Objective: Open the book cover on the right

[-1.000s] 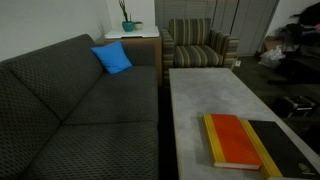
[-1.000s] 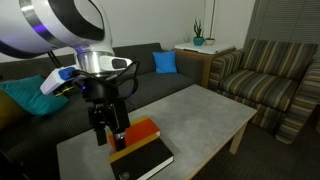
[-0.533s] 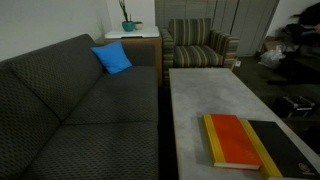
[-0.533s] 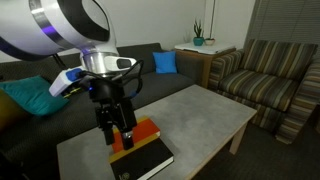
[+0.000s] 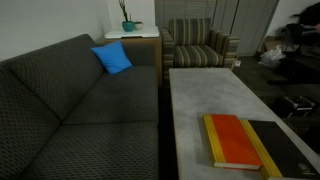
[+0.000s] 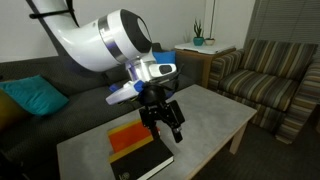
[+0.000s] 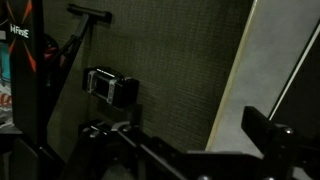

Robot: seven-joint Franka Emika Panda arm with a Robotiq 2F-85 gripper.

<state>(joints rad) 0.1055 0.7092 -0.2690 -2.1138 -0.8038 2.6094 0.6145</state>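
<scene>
The black book cover point(image 6: 148, 162) lies shut and flat at the near end of the grey table point(image 6: 215, 108). It sits right beside an orange-red book point(image 6: 127, 137). In an exterior view the black book cover point(image 5: 288, 148) reaches the right frame edge, with the orange-red book point(image 5: 234, 140) to its left. My gripper point(image 6: 168, 127) hangs open high up, beside the black book cover, touching neither book. In the wrist view the gripper point(image 7: 185, 150) is dark, with nothing between its fingers; the black book cover shows at the right.
A dark sofa point(image 5: 80, 110) runs along the table, with a blue cushion point(image 5: 112, 58) and a teal cushion point(image 6: 35, 98). A striped armchair point(image 6: 265, 80) stands beyond the table's far end. The wrist view shows a pale table edge point(image 7: 270, 70) and a small black device point(image 7: 110, 88).
The arm has swung away from above the orange-red book toward the middle of the table and turned. The gripper stayed open. The books have not moved.
</scene>
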